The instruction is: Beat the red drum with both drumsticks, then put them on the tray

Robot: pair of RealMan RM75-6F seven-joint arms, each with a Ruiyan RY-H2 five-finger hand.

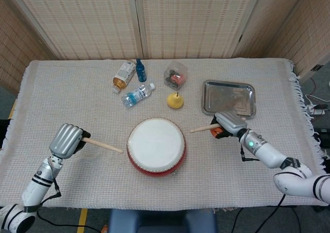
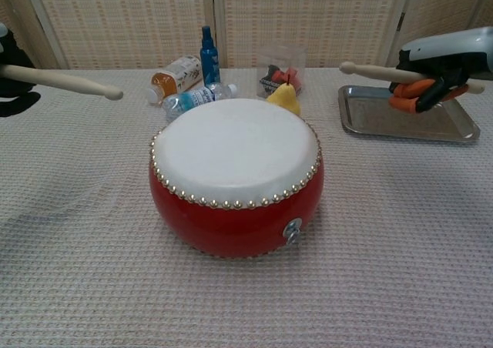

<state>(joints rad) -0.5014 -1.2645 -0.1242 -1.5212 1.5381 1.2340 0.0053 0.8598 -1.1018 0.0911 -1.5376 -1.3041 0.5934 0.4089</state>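
Poised to strike | we gripped a left drumstick [image 1: 102, 146] in our left hand [image 1: 67, 140], a right drumstick [image 2: 377, 72] in our right hand [image 1: 229, 123], flanking the red drum [image 1: 156, 146] | tips best dropped together onto the skin | tray [image 1: 228, 98] beyond the drum, right

Our head view looks steeply down from above the table's near edge, taking in the whole cloth-covered table [image 1: 77, 88] up to the folding screen [image 1: 154, 21] behind. Our chest view sits low and close, facing obliquely down across the table. Both share the red drum [image 1: 156, 146] at centre frame and the tray [image 2: 404, 117] upper right.
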